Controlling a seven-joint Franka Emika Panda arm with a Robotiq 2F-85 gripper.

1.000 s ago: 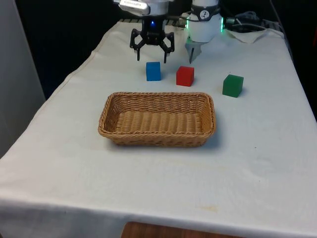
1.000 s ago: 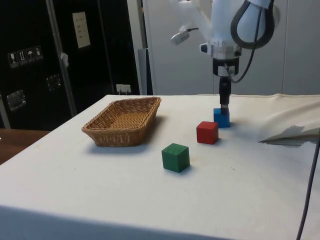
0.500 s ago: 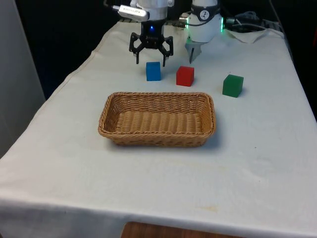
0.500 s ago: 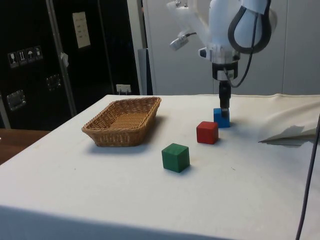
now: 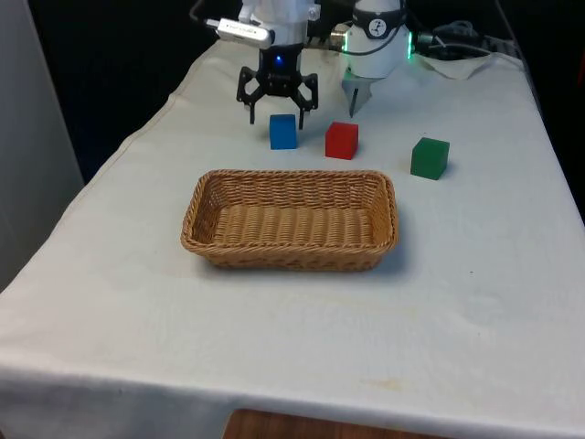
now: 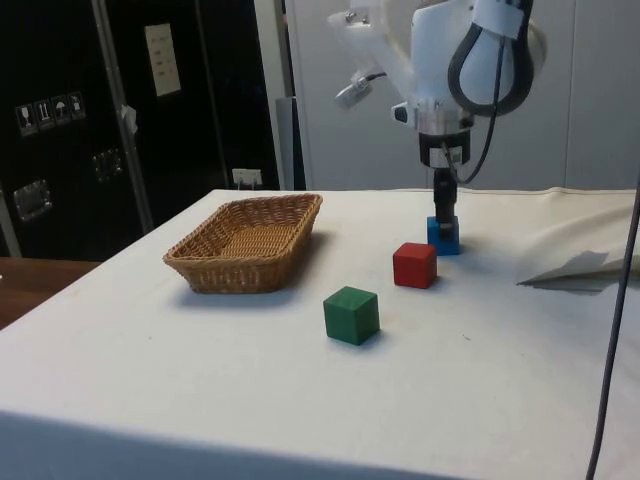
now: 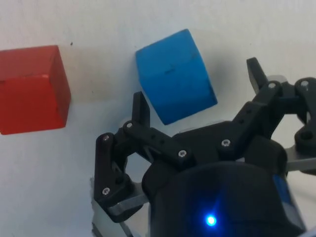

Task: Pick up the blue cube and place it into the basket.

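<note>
The gripper (image 5: 278, 107) has moved a bit down since a second ago. Its fingers are wide open and hold nothing. The blue cube (image 5: 282, 131) sits just below it, left of the red cube (image 5: 341, 140), behind the basket (image 5: 203, 197).

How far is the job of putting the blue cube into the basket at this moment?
Nothing is finished: the blue cube sits on the white cloth next to the red cube, and the basket holds nothing. In hand is the approach: the claw hangs open just behind and above the blue cube, not touching it. Left to do: lower around the cube, close, lift, carry it to the basket and release.
</note>
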